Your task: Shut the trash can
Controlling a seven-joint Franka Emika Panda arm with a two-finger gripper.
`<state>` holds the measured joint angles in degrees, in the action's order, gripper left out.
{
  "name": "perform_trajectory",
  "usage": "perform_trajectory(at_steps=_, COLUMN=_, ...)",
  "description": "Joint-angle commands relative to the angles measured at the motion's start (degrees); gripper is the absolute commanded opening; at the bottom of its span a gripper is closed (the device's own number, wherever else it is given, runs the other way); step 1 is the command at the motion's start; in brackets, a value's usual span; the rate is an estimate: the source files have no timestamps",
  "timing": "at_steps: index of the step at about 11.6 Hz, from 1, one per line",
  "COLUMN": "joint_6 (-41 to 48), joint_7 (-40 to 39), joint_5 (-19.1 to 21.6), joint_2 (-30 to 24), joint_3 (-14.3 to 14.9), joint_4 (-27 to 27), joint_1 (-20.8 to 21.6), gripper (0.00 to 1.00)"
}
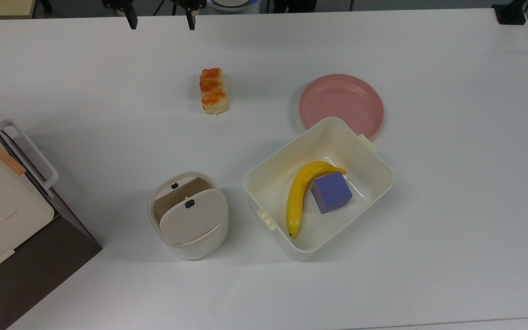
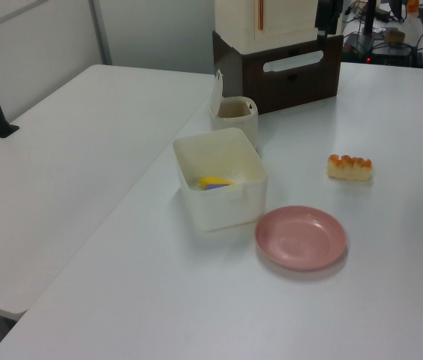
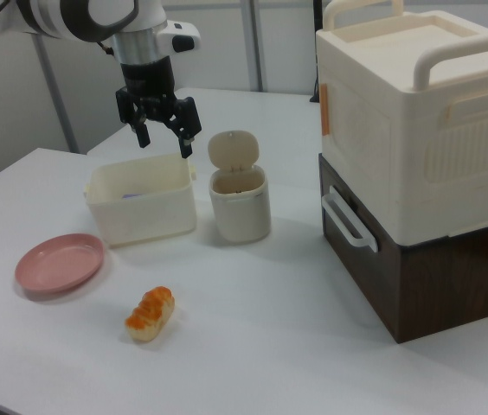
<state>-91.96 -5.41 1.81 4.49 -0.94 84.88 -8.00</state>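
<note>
While its lid (image 3: 233, 150) stands raised on the hinge, inner face toward the right view's camera, the trash can (image 3: 239, 204) sits upright just beside the tub (image 3: 140, 207). The gripper (image 3: 163, 138) hangs spread and empty above, its arm cut off by the frame.

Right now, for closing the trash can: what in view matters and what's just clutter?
Matters:
- trash can, its lid standing upright, open
- gripper, fingers open, up in the air above the table

Clutter:
- tub holding a banana and a purple cube
- pink plate
- bread
- box appliance
</note>
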Motion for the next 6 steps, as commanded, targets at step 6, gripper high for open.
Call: perform_trajectory(at_steps=6, joint_6=-2.34, joint_7=0.22, joint_5=1.09, joint_2=-1.15, joint_3=1.46, joint_4=2.4, joint_1=1.49, gripper=1.0)
